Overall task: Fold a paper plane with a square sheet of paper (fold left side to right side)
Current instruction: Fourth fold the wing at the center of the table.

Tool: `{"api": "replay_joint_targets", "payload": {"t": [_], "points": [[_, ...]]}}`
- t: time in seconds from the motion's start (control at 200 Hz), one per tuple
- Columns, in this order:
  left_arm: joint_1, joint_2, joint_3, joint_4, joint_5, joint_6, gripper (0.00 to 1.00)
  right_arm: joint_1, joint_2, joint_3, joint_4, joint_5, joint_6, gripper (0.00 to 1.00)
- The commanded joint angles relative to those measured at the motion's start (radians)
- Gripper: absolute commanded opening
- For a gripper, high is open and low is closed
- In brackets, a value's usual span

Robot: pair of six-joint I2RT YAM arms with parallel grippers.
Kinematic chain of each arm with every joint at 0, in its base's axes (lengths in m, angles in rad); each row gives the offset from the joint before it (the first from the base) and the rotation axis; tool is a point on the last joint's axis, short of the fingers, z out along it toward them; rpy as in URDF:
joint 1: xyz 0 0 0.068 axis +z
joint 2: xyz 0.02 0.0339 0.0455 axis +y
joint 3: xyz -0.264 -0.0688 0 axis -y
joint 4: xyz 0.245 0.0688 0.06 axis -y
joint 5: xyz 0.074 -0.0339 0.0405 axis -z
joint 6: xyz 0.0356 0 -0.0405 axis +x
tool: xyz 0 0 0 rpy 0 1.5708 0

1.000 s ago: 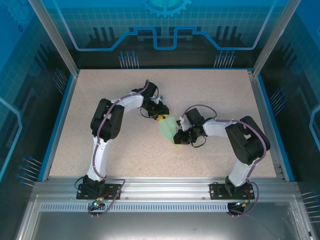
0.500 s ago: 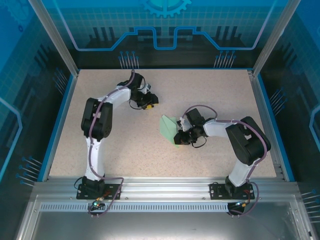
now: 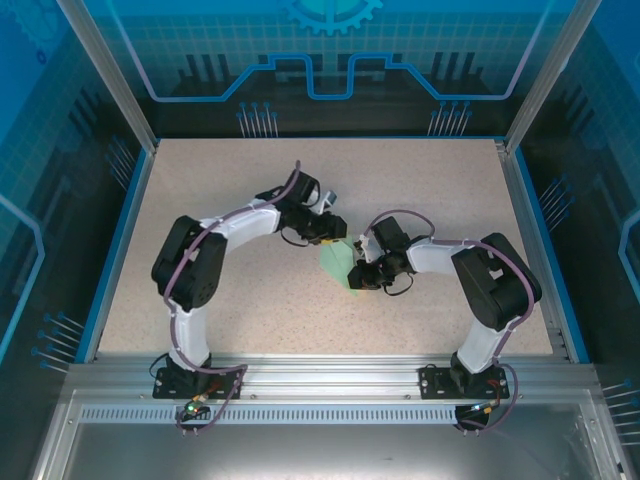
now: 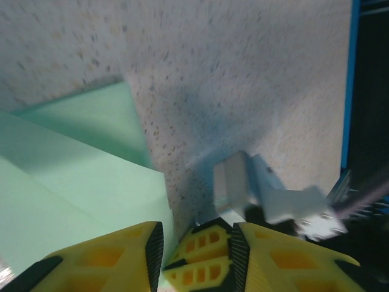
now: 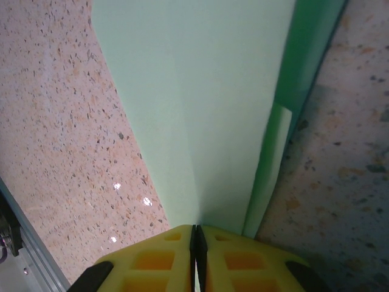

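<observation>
While my right fingers [image 5: 152, 261] clench on the paper [image 3: 338, 262]: it lies flat, middle of the desk [image 3: 250, 300]
Left fingers [image 4: 109, 255]: parted, empty, at its far edge; I'd press along the crease, away from the clamp

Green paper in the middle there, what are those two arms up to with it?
Two robot arms are folding a pale green sheet of paper on the table. The right gripper is closed at the sheet's near edge, apparently pinning it in place. The left gripper, its fingers slightly apart, is at the sheet's far end. The paper already shows overlapping folded layers, but it is not yet a plane.
</observation>
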Motion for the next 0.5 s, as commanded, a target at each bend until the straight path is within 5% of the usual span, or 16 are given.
{"api": "replay_joint_targets", "payload": {"t": [0.0,0.495], "points": [[0.001,0.076,0.041,0.013,0.018,-0.024,0.39,-0.011,0.041,-0.033,-0.16,0.083,-0.018,0.13],[0.022,0.221,0.101,-0.073,-0.119,0.002,0.38,-0.028,0.015,-0.038,-0.244,0.112,-0.03,0.13]]}}
